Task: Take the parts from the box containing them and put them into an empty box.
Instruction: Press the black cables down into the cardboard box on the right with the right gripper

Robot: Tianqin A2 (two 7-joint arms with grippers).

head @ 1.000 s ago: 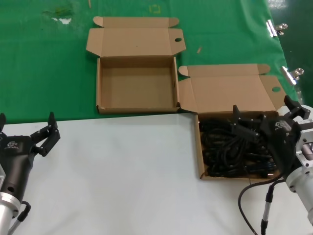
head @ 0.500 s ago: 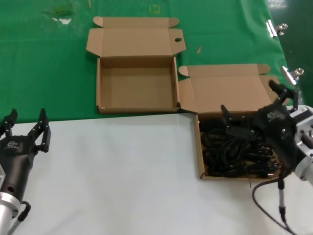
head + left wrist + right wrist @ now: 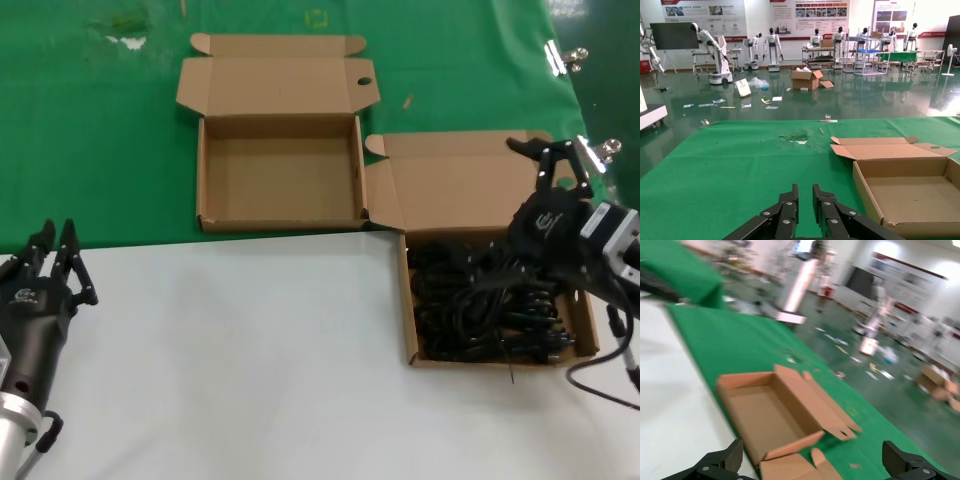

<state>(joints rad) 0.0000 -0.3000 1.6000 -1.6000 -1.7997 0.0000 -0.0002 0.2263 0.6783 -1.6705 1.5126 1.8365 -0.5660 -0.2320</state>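
While right hand (image 3: 552, 160) gapes, parts (image 3: 480, 305) lie below.

Glossy green hall floor (image 3: 790, 102) (littered), posters (image 3: 805, 9) on walls.

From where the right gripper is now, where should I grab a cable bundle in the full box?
Take the raised loops near the middle of the cables, coming straight down from above: the box walls block the sides. The right gripper is open over the lid flap, so bring it nearer first.
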